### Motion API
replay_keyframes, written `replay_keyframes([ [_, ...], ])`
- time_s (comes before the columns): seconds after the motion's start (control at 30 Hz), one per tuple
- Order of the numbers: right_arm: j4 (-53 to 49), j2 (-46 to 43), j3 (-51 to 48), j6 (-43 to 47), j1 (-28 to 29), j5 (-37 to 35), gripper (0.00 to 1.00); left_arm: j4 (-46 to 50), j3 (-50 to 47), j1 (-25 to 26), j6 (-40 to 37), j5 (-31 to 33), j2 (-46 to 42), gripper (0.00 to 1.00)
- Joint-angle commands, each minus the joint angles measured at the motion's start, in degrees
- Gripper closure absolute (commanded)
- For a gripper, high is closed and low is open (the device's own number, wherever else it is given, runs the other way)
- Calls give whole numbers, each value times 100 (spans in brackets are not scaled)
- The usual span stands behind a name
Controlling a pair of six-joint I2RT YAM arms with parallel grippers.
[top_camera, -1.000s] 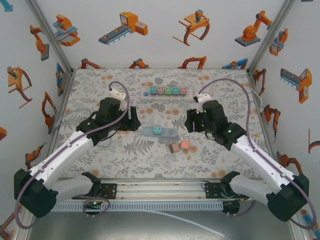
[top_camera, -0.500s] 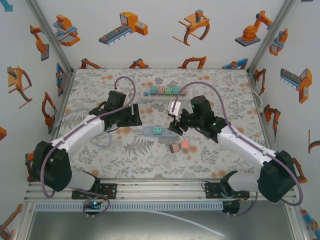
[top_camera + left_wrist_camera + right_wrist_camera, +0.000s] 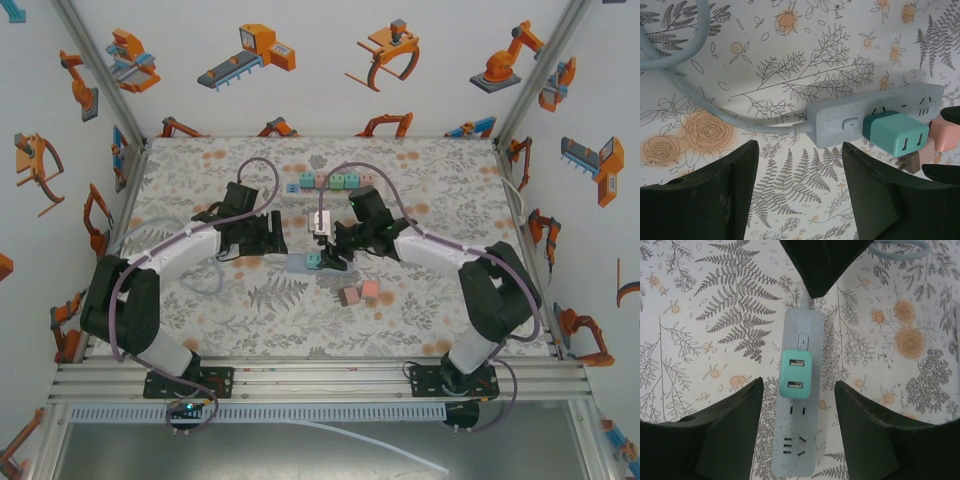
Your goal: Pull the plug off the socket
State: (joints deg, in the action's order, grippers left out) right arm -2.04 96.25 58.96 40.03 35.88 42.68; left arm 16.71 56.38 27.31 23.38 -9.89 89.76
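2 pwr strips (image 3: 295,262), 2 loose plugs (image 3: 351,296)

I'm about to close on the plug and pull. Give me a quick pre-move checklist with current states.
1. Teal plug seated in the power strip: ok.
2. Right gripper open, fingers still above the plug, not yet around it: not ok.
3. Strip held down by the left gripper: not ok, it is open and apart from the strip.
4. Cord slack: ok, it loops loosely.
5. Loose pink plug clear of the pull path: ok.
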Motion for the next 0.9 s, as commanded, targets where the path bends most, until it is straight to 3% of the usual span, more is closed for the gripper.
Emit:
replay_keyframes([
  [0.0, 75, 285, 279, 119, 77, 272, 45, -202, 126, -49, -188, -287, 136, 37],
  [0.2, 40, 757, 508, -66, 174, 264, 50, -321, 230, -69, -211, -392, 425, 38],
  [0.4, 73, 878, 581, -153, 198, 205, 76, -403, 363, -104, -265, -733, 735, 38],
  [0.57, 81, 756, 573, -153, 205, 271, 81, -268, 601, -92, -437, -1470, 1191, 44],
  [0.87, 99, 536, 564, -170, 235, 168, 81, 24, 415, -65, -543, -1316, 1479, 57],
])
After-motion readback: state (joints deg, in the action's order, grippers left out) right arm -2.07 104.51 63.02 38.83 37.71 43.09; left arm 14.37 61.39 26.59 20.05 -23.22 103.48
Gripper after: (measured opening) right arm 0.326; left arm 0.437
